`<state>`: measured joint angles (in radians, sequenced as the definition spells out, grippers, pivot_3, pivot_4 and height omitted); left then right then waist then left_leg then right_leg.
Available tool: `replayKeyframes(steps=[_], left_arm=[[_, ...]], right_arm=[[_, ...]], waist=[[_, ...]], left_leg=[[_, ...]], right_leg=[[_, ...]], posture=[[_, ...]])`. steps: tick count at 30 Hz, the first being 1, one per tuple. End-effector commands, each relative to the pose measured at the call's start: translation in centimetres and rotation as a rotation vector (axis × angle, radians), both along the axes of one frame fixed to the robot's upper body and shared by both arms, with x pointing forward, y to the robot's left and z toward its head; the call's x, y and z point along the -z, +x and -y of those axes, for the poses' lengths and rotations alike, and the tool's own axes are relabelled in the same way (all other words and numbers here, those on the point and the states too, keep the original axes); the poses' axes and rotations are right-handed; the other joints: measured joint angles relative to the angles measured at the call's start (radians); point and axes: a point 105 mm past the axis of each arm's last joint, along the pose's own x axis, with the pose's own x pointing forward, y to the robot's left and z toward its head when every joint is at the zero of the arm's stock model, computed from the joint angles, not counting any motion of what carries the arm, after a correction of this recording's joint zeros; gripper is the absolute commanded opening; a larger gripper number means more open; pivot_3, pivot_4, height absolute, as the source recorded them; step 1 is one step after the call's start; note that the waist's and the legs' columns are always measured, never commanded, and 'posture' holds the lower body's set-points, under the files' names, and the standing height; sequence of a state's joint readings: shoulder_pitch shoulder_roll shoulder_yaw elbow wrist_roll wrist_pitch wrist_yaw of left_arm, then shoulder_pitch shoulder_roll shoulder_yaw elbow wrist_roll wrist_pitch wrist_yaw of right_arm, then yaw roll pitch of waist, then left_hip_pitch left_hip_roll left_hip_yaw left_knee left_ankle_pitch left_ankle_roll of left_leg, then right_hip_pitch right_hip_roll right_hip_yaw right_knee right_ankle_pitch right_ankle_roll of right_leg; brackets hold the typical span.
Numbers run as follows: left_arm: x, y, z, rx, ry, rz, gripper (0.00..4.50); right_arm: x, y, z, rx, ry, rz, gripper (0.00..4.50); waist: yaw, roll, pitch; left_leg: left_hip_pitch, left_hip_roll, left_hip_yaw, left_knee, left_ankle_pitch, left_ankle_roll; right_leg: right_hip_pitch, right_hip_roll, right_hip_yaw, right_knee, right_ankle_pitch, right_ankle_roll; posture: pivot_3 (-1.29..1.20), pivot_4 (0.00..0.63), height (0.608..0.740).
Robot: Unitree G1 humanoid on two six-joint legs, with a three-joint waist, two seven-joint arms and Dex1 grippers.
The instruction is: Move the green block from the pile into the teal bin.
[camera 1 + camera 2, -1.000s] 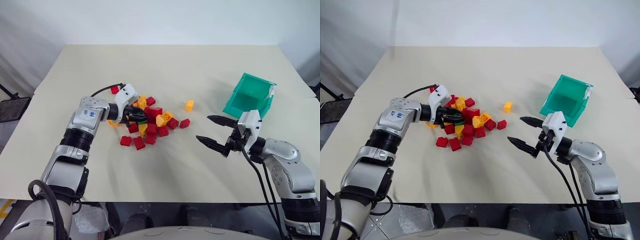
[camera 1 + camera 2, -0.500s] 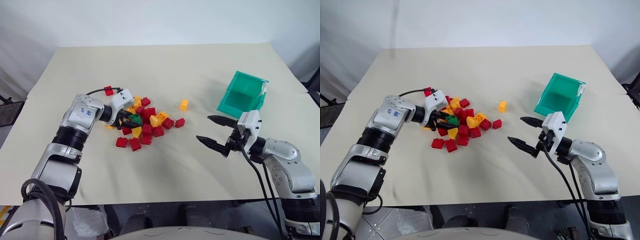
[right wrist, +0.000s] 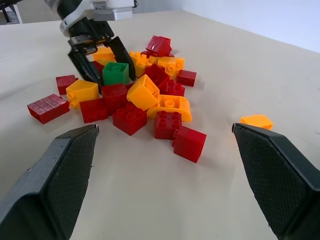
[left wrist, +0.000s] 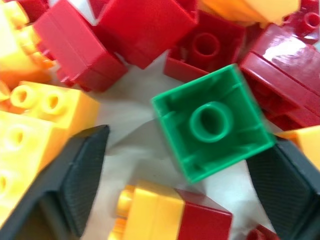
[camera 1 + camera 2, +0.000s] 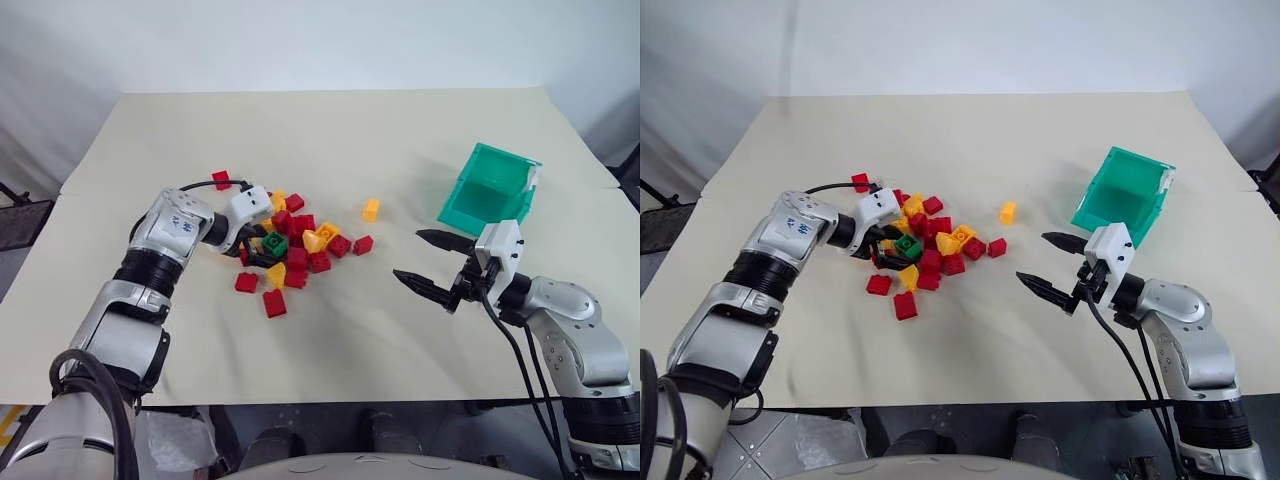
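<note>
The green block [image 5: 275,243] lies in the pile [image 5: 300,245] of red and yellow bricks, left of the table's middle. In the left wrist view the green block [image 4: 212,122] shows its hollow side. My left gripper [image 5: 262,250] stands open in the pile, one black finger [image 4: 75,180] on each side of the green block, with a gap at one finger. The teal bin [image 5: 490,190] sits at the right, its cut-away front facing the near edge. My right gripper [image 5: 407,256] hovers open and empty in front of the bin, pointing toward the pile.
A lone yellow brick [image 5: 371,209] lies between the pile and the bin. One red brick [image 5: 221,180] sits apart behind the left gripper, and another red brick [image 5: 273,303] lies apart on the pile's near side. The cream table [image 5: 330,130] stretches bare behind the pile.
My left gripper's fingers have spread wider around the green block, and the hand has dropped slightly lower into the pile. The right arm has held still. The camera view has shifted.
</note>
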<state>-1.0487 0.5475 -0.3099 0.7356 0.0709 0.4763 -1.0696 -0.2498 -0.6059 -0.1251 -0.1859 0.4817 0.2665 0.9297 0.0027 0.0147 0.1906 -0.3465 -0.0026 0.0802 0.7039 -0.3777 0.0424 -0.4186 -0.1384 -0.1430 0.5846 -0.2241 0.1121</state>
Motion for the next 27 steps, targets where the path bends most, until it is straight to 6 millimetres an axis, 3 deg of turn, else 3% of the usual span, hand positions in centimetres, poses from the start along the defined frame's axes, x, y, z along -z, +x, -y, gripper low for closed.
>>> replayKeyframes(steps=[1,4,13,18,27], left_arm=[[-1.0,0.6,0.0,-0.042,-0.042,0.022,2.94],[-1.3,0.6,0.0,-0.042,-0.076,0.015,2.15],[-3.3,-0.4,0.6,0.017,-0.250,0.039,2.16],[-4.7,-1.0,-0.3,0.018,-0.305,0.080,2.16],[-2.2,-0.7,-0.7,-0.025,-0.227,0.058,2.16]], right_arm=[[-0.8,-0.2,0.2,0.008,0.005,0.037,4.50],[-0.8,-0.2,0.3,0.010,0.005,0.037,4.50],[-0.9,-0.1,0.6,0.019,-0.001,0.039,4.50],[-1.0,-0.1,1.2,0.032,-0.010,0.038,4.50],[-1.1,0.0,1.4,0.038,-0.013,0.041,4.50]], waist=[[0.000,0.000,0.000],[0.003,0.000,0.000],[0.006,-0.002,0.001],[0.004,-0.003,0.001],[0.010,-0.003,0.002]], left_leg=[[-0.001,0.000,0.000,0.000,0.000,0.000],[-0.005,-0.001,0.000,0.000,0.000,0.001],[-0.008,-0.002,0.003,0.001,0.001,0.002],[-0.008,-0.002,0.003,0.001,0.001,0.002],[-0.007,-0.002,0.006,0.001,0.001,0.002]], right_leg=[[0.000,0.000,0.000,0.000,0.000,0.000],[-0.005,-0.001,0.000,0.001,0.000,0.000],[-0.010,-0.001,0.002,0.002,0.001,0.002],[-0.010,-0.001,0.003,0.002,0.001,0.002],[-0.010,-0.001,0.005,0.002,0.001,0.002]], posture=[[0.00,0.150,0.740],[0.00,0.150,0.740],[0.00,0.150,0.740],[0.00,0.150,0.740],[0.00,0.150,0.740]])
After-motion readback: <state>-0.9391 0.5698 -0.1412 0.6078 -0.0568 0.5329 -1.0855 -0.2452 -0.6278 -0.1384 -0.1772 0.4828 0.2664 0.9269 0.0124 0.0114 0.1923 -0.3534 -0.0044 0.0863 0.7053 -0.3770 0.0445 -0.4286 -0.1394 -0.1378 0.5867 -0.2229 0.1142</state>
